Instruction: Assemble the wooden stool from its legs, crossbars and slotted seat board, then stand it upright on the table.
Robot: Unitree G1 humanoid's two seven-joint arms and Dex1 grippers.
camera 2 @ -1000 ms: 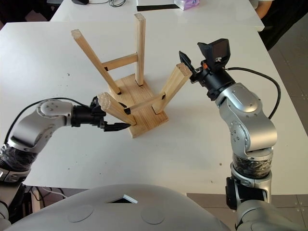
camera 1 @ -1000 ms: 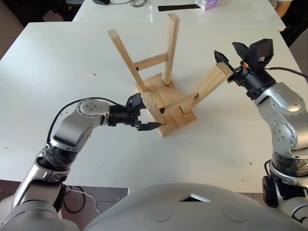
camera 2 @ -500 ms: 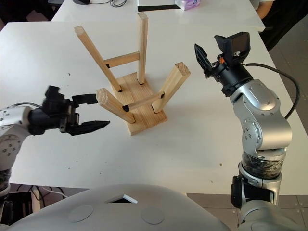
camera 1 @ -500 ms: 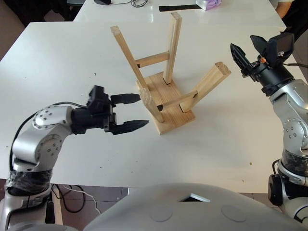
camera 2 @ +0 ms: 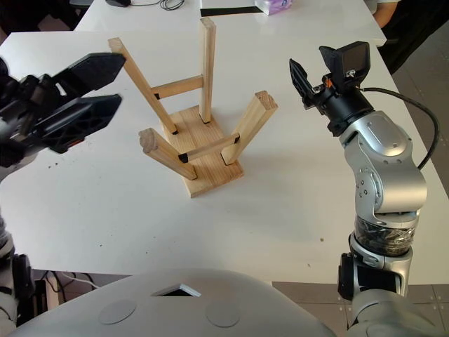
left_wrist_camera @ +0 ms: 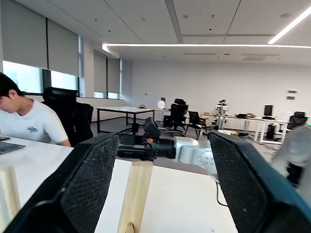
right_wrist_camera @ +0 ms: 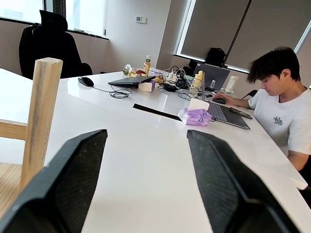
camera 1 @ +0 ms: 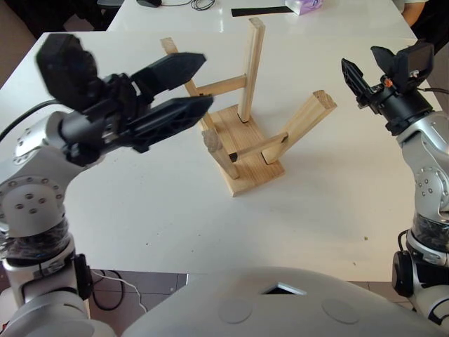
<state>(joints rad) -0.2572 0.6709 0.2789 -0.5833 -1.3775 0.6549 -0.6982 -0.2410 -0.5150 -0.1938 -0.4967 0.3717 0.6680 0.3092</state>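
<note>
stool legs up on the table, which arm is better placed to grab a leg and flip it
Probably right: the right gripper is open, close beside the stool's tilted leg. The left gripper, open too, is raised high above the table.

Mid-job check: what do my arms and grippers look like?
The left arm and right arm have rounded silver-grey shells and black joints. The left gripper and right gripper are black, each with two tapered fingers. A black cable runs beside the right arm, with an orange mark at its wrist.
</note>
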